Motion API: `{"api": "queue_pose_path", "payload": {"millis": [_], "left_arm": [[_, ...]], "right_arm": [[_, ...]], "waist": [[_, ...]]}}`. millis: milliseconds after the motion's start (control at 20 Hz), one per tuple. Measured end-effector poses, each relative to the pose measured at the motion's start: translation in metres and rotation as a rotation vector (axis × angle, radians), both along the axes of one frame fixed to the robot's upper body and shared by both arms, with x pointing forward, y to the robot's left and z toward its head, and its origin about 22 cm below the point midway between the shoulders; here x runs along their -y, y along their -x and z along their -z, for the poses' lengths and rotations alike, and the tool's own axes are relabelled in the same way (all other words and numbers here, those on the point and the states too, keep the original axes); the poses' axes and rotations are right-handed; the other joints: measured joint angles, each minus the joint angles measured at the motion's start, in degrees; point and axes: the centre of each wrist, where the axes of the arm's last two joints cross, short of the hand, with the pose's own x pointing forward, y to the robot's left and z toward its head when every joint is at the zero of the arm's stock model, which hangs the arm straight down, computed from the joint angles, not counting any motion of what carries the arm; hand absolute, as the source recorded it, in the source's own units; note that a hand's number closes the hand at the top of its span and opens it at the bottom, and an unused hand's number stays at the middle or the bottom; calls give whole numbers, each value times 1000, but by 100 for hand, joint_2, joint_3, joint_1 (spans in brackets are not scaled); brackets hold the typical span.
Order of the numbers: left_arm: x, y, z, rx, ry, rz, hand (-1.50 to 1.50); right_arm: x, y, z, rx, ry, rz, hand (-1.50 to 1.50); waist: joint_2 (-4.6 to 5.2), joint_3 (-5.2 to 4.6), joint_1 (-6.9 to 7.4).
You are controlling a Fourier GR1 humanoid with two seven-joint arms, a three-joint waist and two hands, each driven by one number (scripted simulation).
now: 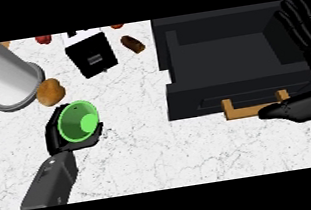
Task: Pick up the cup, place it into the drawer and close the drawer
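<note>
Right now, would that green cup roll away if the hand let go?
Probably: the green cup looks round and tilted in the left hand, so it could roll. It seems rigid, likely light. The marble counter looks smooth, so sliding seems likely.

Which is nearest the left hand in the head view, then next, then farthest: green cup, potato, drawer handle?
1. Green cup: in the left hand, whose fingers curl round it.
2. Potato: on the counter just above the cup, beside the steel canister.
3. Drawer handle: far to the right, on the open drawer's front, near the right hand.
</note>
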Motion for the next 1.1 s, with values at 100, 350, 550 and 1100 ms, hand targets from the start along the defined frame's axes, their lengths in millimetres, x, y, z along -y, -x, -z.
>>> {"api": "queue_pose_path", "payload": {"millis": [100,350,550,1100], "left_arm": [[9,-14,-11,34,10,45,150],[39,-49,-47,125,14,170,150],[68,-76,-85,189,10,260,150],[159,-122,-229,224,-70,391,150]], "right_arm": [[2,1,1,-2,2,9,-150],[8,6,5,-11,16,18,-150],[10,5,9,-13,14,29,-150],[16,5,9,-6,18,49,-150]], "waist": [[-19,6,26],[-63,18,96],[-79,22,142],[-82,23,109]]}}
